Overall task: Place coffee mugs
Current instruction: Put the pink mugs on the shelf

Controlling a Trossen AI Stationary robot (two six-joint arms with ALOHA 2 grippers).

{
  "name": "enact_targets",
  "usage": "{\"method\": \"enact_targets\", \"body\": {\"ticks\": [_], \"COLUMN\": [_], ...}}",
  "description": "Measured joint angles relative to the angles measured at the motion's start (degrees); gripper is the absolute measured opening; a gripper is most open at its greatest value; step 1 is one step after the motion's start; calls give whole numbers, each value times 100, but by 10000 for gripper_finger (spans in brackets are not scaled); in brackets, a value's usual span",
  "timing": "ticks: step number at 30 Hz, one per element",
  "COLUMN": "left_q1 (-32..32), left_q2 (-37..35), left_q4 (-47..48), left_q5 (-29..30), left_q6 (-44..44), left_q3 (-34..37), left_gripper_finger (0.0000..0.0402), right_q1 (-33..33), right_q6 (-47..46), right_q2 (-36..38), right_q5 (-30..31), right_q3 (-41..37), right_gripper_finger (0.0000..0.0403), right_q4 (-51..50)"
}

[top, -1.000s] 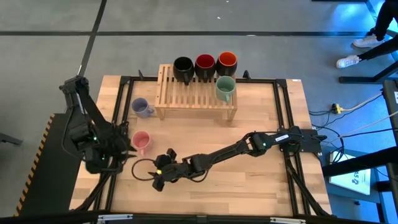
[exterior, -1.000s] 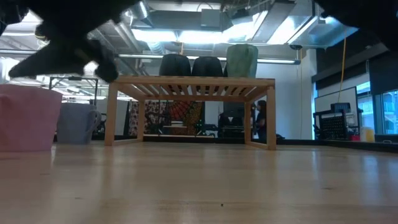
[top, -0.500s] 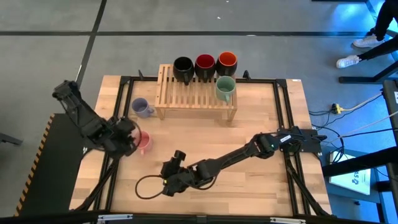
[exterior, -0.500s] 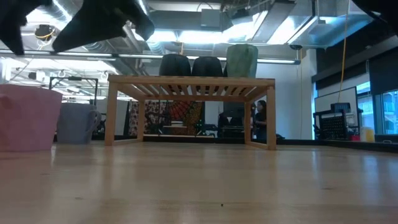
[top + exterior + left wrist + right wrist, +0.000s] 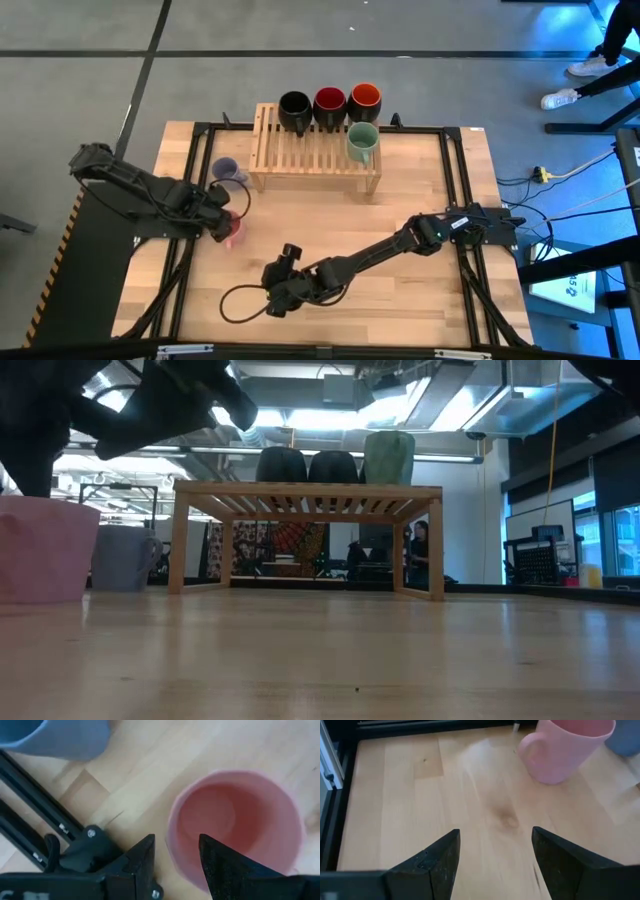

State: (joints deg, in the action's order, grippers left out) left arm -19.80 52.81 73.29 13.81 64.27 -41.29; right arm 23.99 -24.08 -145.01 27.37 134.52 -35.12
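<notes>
The pink mug (image 5: pixel 236 232) stands upright on the table, near its left side. My left gripper (image 5: pixel 222 212) hangs open over it. In the left wrist view the left gripper (image 5: pixel 176 840) straddles the pink mug's (image 5: pixel 235 820) wall, one finger outside and one over the hollow. The lavender mug (image 5: pixel 228 170) stands beyond it by the rack. The black mug (image 5: pixel 295 108), the red-inside mug (image 5: pixel 330 102), the orange-inside mug (image 5: pixel 365 98) and the green mug (image 5: pixel 362 142) rest on the rack. My right gripper (image 5: pixel 280 285) is open, low over the table nearer the near edge, facing the pink mug (image 5: pixel 565 745). My left gripper comes at the pink mug's rim (image 5: pixel 172 845) from above, on its left side. One finger (image 5: pixel 142 860) is outside the wall and the other finger (image 5: pixel 220 865) is over the inside. I cannot tell whether either touches the mug, which stands on the table.
The slatted wooden rack (image 5: pixel 315 155) stands at the far middle of the table. A black cable loop (image 5: pixel 235 300) lies by my right gripper. A black frame (image 5: pixel 190 200) runs along the table's sides. Bare wood shows on the near right part of the table.
My left gripper has moved a little toward the far side and come down over the pink mug as its arm stretched out. My right gripper has drawn a little toward the table's right. No mug has moved.
</notes>
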Motion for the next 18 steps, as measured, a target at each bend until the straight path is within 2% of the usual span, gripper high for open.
{"method": "enact_targets", "body": {"ticks": [12,15,18], "left_q1": [438,479,479], "left_q2": [29,31,31], "left_q4": [-995,-1050,-1057], "left_q5": [-256,-302,-300], "left_q6": [-421,-498,-615], "left_q3": [708,759,777], "left_gripper_finger": [142,117,74], "right_q1": [70,96,147], "right_q6": [-324,-436,-472], "right_q2": [0,0,0], "right_q5": [155,318,558], "right_q3": [-1,-1,-2], "right_gripper_finger": [234,234,234], "right_q4": [-159,-158,-163]}}
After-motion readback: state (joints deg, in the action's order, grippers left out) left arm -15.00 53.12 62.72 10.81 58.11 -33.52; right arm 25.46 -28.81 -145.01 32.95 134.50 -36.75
